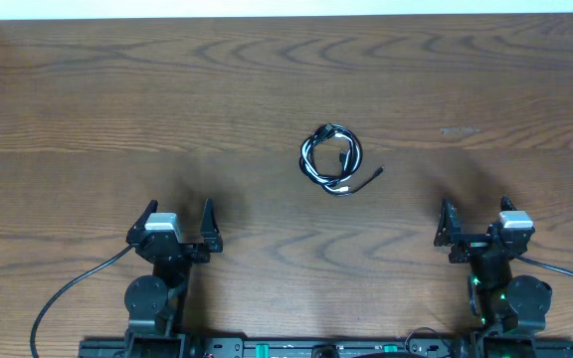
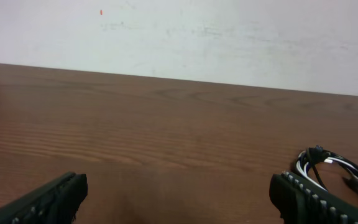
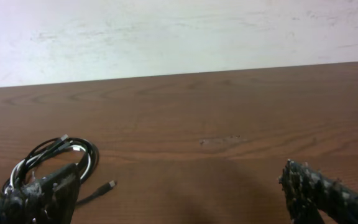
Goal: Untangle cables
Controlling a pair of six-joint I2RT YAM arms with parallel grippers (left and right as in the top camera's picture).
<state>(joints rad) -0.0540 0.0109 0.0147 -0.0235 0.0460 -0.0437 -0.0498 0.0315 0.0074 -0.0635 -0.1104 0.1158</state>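
The cables (image 1: pixel 331 159), one black and one white, lie coiled together in a small ring at the middle of the wooden table, with a black plug end sticking out to the right. The coil shows at the right edge of the left wrist view (image 2: pixel 328 165) and at the lower left of the right wrist view (image 3: pixel 58 157). My left gripper (image 1: pixel 177 219) is open and empty at the near left, well short of the coil. My right gripper (image 1: pixel 476 214) is open and empty at the near right, also apart from it.
The brown wooden table (image 1: pixel 117 89) ends at a white wall at the far side. Thick black arm wires run from the grippers' wrists out to the sides.
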